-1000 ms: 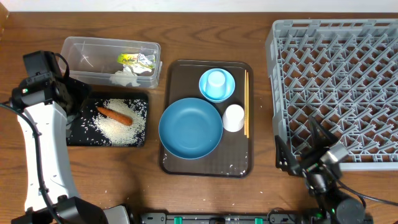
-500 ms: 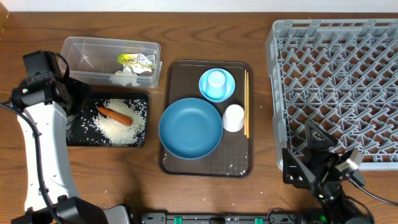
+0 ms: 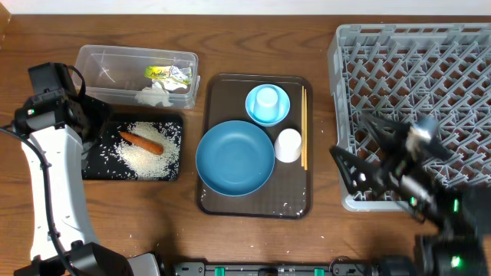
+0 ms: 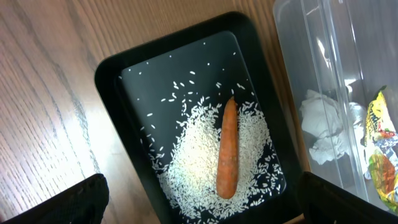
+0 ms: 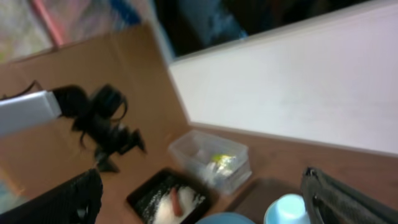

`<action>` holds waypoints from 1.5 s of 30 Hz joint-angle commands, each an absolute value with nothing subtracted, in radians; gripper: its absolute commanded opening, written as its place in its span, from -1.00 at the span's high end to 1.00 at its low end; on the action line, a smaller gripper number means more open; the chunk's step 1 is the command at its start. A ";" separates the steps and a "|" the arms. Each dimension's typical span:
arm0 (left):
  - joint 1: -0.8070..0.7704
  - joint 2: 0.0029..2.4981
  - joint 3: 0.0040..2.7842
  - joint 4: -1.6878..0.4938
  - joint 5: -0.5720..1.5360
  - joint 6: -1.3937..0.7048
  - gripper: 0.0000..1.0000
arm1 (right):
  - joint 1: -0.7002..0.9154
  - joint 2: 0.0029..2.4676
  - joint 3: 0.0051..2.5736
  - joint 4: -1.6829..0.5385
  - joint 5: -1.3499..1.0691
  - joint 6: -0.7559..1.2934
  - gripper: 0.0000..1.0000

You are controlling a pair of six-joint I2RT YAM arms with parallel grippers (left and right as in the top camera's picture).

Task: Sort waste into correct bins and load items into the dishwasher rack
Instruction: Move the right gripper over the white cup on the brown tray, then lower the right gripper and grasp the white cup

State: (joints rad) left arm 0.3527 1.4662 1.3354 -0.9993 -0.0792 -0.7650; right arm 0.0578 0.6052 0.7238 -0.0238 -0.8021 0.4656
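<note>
Waste: carrot (image 4: pixel 227 148) is lying on a heap of rice grains (image 4: pixel 193 158) inside the black tray (image 4: pixel 143 74). Paper wads (image 4: pixel 323 127) and the snack wrapper (image 4: pixel 380 149) are sitting in the clear tub (image 4: pixel 323 43) just beside it.
Items: I am seeing the blue bowl (image 3: pixel 235 157), the white cup (image 3: pixel 288 145), the light-blue cup (image 3: pixel 266 98) standing on its saucer (image 3: pixel 282 113), and the chopsticks (image 3: pixel 304 138), all resting on the brown serving tray (image 3: pixel 257 205).
Rack: dishwasher rack (image 3: pixel 414 69) is standing to the right of the serving tray, apart from it.
Left gripper (image 4: pixel 200 198): it is hovering over the black tray, its fingers spread wide and gripping nothing.
Right gripper (image 5: pixel 205 199): it is showing blurred overhead, near the rack's front-left corner. Its fingers are standing far apart and holding nothing.
</note>
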 commanded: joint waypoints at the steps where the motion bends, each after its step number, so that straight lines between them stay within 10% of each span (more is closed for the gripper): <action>1: 0.357 1.474 1.336 -1.006 -0.091 -0.763 -0.96 | 0.051 0.792 0.904 -0.188 -0.947 0.277 -0.98; 12: 0.357 1.474 1.336 -1.006 -0.091 -0.763 -0.96 | 0.269 1.189 1.244 -0.764 -0.368 0.039 -0.98; 45: 0.357 1.474 1.336 -1.006 -0.091 -0.763 -0.96 | 0.403 1.480 1.245 -0.757 -0.190 0.306 -0.97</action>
State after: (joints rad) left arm 0.3527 1.4662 1.3354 -0.9997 -0.0788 -0.7650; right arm 0.3912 1.4971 1.2346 -0.7494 -0.2089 0.2798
